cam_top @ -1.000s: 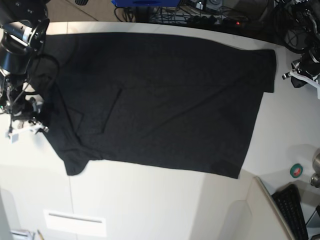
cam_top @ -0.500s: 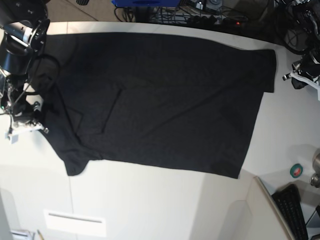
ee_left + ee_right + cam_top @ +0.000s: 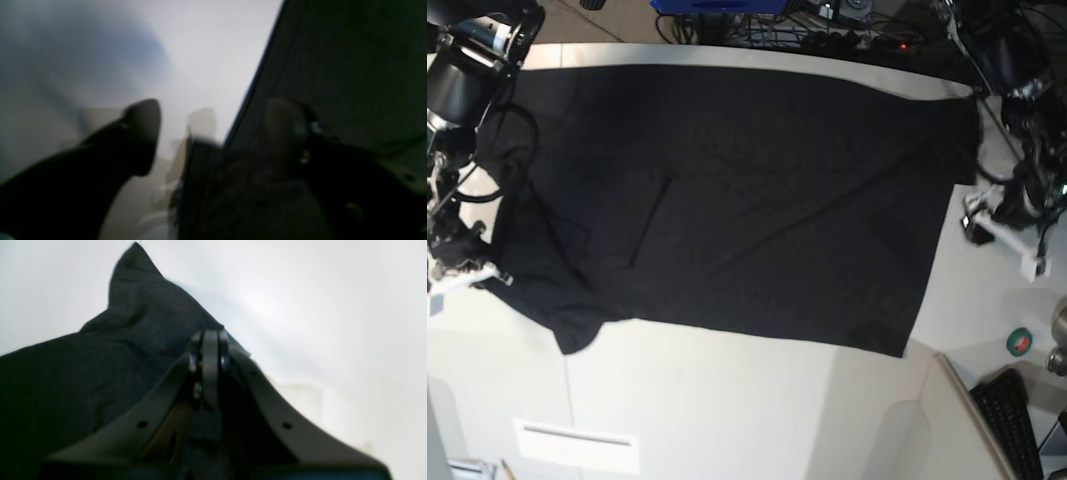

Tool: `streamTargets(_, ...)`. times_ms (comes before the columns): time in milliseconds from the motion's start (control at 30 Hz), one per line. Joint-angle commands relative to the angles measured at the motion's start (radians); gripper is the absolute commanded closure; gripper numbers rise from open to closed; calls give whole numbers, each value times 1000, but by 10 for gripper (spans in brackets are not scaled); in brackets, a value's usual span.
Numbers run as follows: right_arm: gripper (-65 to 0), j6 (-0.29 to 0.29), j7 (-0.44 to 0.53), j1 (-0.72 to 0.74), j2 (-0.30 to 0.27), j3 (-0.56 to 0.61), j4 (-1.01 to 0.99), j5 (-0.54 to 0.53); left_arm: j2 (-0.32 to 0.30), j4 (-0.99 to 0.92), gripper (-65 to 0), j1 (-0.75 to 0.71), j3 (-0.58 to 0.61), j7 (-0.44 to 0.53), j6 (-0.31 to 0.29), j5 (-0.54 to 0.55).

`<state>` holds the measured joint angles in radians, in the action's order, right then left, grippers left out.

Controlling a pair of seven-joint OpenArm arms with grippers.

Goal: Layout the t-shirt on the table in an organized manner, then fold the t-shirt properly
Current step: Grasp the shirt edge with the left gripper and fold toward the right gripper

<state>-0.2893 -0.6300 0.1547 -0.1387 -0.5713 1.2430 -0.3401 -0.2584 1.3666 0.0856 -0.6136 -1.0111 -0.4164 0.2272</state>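
Note:
The black t-shirt [image 3: 747, 190] lies spread wide over the off-white table [image 3: 727, 400], plain side up, with a few creases on its left part. My right gripper [image 3: 475, 270] is at the shirt's left edge. In the right wrist view this gripper [image 3: 210, 343] is shut, pinching the dark cloth [image 3: 100, 373] at the edge. My left gripper [image 3: 977, 222] hovers by the shirt's right hem. Seen from the left wrist, it [image 3: 215, 133] is open, one finger over the bare table [image 3: 200, 50] and the other over the cloth [image 3: 350, 66].
A small white plate [image 3: 577, 445] lies near the front edge. At the right stand a green tape roll [image 3: 1020, 341] and a black keyboard [image 3: 1017, 420]. Cables and gear [image 3: 847, 30] crowd the far edge.
My left arm swung in from the far right to the shirt's right hem and opened. My right gripper shut on the left edge and drew it slightly left and toward the front.

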Motion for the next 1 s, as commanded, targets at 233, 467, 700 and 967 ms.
streamTargets(233, 0, -6, -47, -25, 9, -5, 202, -14, 0, -367, -546, 248, 77, 185, 1, -157)
streamTargets(467, 0, -8, -47, -37, 15, -5, 246, -14, 1, -602, -477, 309, 77, 300, 1, -157)
streamTargets(700, 0, -8, -49, -37, 17, -3, 241, -14, 23, -605, -375, 297, 111, 300, 1, -157)
streamTargets(967, 0, -8, -49, -45, 15, -3, 240, -14, 17, -596, 0, 279, 139, 301, 1, -156)
